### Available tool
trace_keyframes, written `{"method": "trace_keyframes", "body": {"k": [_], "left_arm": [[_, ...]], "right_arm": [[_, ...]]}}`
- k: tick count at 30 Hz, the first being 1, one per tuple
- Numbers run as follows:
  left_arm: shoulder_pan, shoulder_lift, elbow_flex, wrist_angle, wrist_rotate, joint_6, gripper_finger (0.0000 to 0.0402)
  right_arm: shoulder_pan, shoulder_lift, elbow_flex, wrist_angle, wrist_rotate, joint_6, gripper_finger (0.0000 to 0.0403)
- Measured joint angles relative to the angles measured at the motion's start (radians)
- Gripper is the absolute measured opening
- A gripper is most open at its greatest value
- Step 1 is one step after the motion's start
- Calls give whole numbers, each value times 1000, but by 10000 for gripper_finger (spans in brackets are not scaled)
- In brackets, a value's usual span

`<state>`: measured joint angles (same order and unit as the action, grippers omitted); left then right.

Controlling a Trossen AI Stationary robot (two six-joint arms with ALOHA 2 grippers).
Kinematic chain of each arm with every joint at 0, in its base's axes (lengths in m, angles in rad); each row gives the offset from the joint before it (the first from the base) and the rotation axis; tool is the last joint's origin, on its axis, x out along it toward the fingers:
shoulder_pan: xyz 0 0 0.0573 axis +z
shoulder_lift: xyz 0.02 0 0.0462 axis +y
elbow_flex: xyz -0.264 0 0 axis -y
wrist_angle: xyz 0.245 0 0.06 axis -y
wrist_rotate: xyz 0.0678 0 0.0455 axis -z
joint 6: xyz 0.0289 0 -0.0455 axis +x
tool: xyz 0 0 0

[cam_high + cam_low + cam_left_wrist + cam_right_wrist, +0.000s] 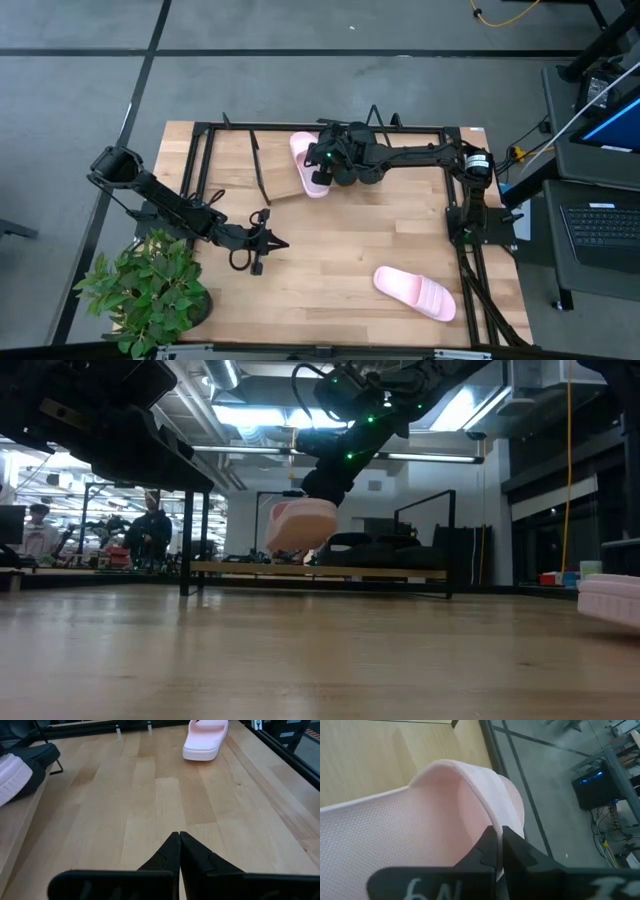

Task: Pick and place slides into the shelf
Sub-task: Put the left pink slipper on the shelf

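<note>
Right claw (499, 851) pinches pink slide (308, 165) strap, above shelf (285, 172); black slides mostly hidden. Left claw (179, 851) clenched, empty, surface's 8 o'clock.

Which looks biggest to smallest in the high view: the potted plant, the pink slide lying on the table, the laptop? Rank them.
1. Potted plant, clearly the largest.
2. Laptop, even cut off by the picture's edge.
3. Pink slide on the table.

Dark arms, green LEDs, maybe cables.
</note>
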<state>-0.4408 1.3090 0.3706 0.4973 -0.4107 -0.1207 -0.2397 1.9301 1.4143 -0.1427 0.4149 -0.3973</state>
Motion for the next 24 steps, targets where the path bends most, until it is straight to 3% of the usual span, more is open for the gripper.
{"method": "trace_keyframes", "body": {"k": [24], "left_arm": [[0, 0, 0, 2, 0, 0, 0]], "right_arm": [[-38, 27, 0, 10, -27, 3, 12]]}}
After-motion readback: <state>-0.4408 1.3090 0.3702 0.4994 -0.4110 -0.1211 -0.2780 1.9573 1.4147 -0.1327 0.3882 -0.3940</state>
